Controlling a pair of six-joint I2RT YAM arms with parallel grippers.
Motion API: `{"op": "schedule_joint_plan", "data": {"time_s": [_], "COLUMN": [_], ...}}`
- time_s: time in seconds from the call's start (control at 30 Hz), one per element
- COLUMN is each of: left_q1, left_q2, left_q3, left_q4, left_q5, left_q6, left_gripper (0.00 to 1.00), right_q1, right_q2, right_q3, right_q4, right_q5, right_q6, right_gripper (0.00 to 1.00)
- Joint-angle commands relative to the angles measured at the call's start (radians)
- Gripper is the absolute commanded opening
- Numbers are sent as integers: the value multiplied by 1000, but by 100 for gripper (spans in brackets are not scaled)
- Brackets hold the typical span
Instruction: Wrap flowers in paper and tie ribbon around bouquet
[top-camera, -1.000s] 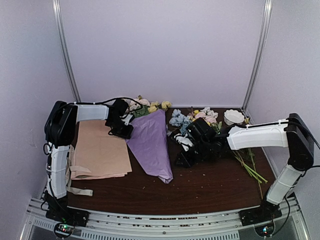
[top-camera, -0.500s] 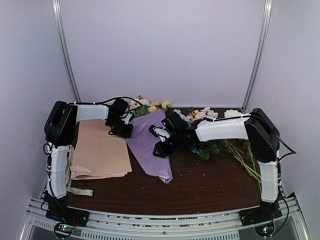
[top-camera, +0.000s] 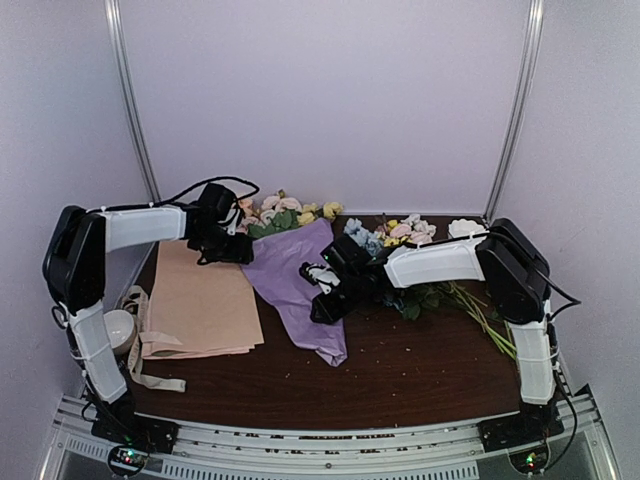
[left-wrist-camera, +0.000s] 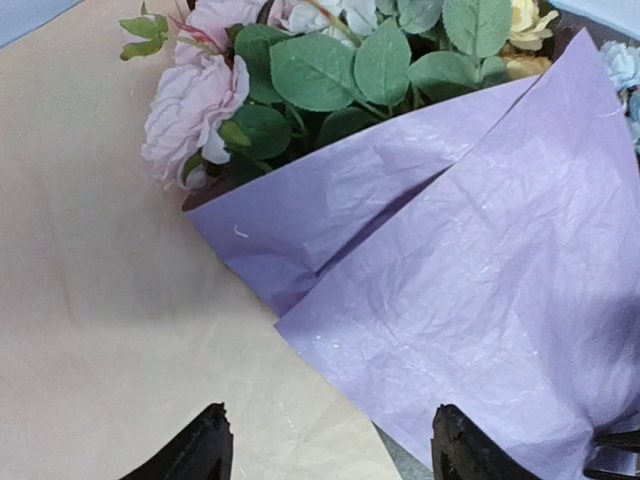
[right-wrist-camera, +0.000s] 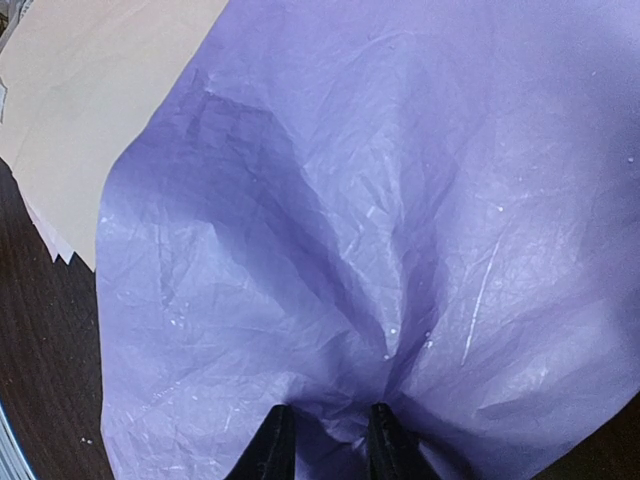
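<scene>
Top external: saw bouquet (top-camera: 300, 290) lying on the table (top-camera: 420, 370), cone tip toward the near edge, flowers (top-camera: 283, 210) at the far, wide end. Noted tan sheets (top-camera: 195, 305) just left of it, overlapped by its left edge. Made out ribbon (top-camera: 158, 382) strung past their near-left corner. Spotted blue-hydrangea bunch (top-camera: 362, 238) behind the right arm, stems trailing right.

Left wrist: found left gripper (left-wrist-camera: 325, 448) with jaws wide apart, holding nothing, hovering over the seam between tan sheets and purple paper (left-wrist-camera: 480, 280). Saw pink rose and green leaves poking out of the cone mouth.

Right wrist: caught right gripper (right-wrist-camera: 325, 440) part open over the paper, not yet closed on it, creases fanning out from the fingertips (right-wrist-camera: 272, 450).
</scene>
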Motion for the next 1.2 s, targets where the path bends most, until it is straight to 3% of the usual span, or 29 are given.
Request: {"op": "schedule_joint_plan", "data": {"time_s": [0.0,0.43,0.7,0.9,1.07,1.17], "left_q1": [6,52,52,41,39,37], "left_q2": [0,208,262,261,252,245], "left_q3": [-100,20,17,44,39,28], "left_q4": [194,212,341,388,405,399], "left_q5": [133,211,314,352,370,360], "left_q6": [-130,-232,-263,-246,-240,-221], "left_gripper": [72,75,72,51,2,0], "right_q1": [13,23,25,24,26,20], "right_q2": [10,5,1,1,-17,-82], "right_q3": [-14,-15,-11,-11,-10,-18], "right_q4": [-37,-45,-47,-49,-53,-58], "right_q5": [16,28,29,27,9,-7], "right_q6": [5,-4,-8,-8,-10,-18], "right_gripper": [26,26,26,26,26,27]}}
